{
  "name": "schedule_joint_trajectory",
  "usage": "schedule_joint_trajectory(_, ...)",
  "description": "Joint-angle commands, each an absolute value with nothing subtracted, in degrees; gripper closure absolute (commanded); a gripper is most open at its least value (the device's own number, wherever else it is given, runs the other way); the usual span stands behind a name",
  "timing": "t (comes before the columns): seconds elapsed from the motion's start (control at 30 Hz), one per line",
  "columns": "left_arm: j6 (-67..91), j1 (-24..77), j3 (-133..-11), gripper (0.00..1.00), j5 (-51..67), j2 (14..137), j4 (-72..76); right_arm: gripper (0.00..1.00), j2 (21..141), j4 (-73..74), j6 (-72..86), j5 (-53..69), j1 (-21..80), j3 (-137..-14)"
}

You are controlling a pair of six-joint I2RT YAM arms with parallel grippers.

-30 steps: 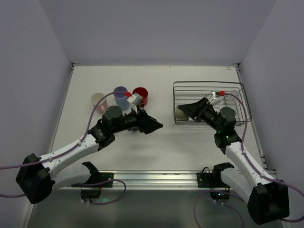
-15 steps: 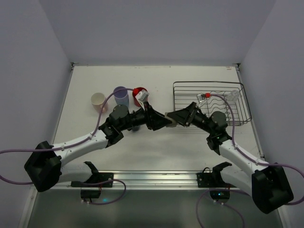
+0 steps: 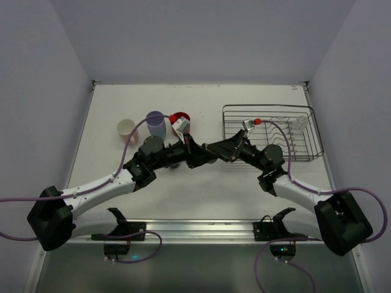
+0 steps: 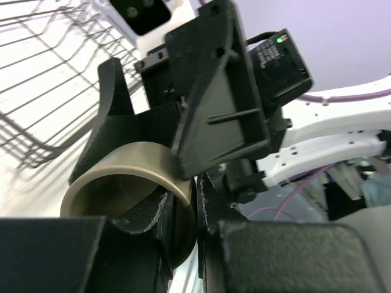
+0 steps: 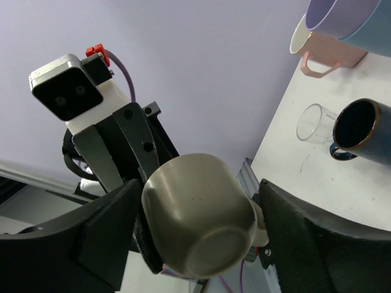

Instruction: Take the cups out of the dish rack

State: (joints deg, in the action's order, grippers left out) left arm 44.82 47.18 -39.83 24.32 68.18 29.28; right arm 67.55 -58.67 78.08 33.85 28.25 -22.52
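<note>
Olive cup (image 5: 195, 213) held mid-table, just left of the rack (image 3: 269, 107). Left gripper (image 4: 183, 201) pinches its rim wall; right gripper (image 5: 198, 215) opens around its sides. Pink cup (image 3: 126, 129), lavender cup (image 3: 156, 122) and red cup (image 3: 181, 118) stand far left, near the left arm; the table's (image 3: 244, 186) near edge lies well apart.

Robotics laboratory test cell. Identified by bare white table (image 3: 208, 195) boxed in by plain grey panels (image 3: 201, 36), aluminium mounting rail (image 3: 201, 229) along near edge, and exposed purple cabling (image 3: 127, 152).
</note>
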Motion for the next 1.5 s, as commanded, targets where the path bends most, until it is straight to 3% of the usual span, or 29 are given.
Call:
schedule_joint_trajectory(0.0,36.4,47.6,-42.0,1.00,19.4,64.1,24.5,0.17,67.2,-62.5,78.8,32.9,29.3,-24.0)
schedule_joint_trajectory(0.13,30.2,47.7,-45.0,1.00,13.5,62.4,9.1,0.01,64.7,-59.0,76.6,32.3,26.1,-24.3)
schedule_joint_trajectory(0.3,25.3,47.7,-49.6,1.00,6.0,68.2,-0.3,0.01,56.5,-45.5,68.3,28.6,24.0,-24.1)
schedule_joint_trajectory(0.43,23.8,47.7,-53.5,1.00,4.0,75.0,-3.3,0.01,45.6,-22.2,53.7,18.1,23.7,-27.0)
schedule_joint_trajectory(0.57,22.2,47.7,-57.8,1.00,1.6,83.0,-3.9,0.01,34.7,-8.4,44.1,7.2,23.7,-29.9)
schedule_joint_trajectory(0.73,21.2,47.7,-63.5,1.00,-1.9,93.3,-5.4,0.01,26.8,-0.8,39.2,2.6,23.7,-30.9)
schedule_joint_trajectory(1.1,20.4,47.9,-67.8,1.00,-6.3,104.5,-7.8,0.01,22.9,2.6,36.2,-3.0,23.6,-30.1)
schedule_joint_trajectory(1.23,20.0,48.3,-68.6,0.81,-9.3,105.8,-9.1,0.01,23.6,3.1,35.3,-5.7,23.7,-30.3)
schedule_joint_trajectory(1.47,20.0,48.3,-68.5,0.61,-11.6,105.1,-10.4,0.01,27.4,4.7,34.2,-11.4,23.6,-32.1)
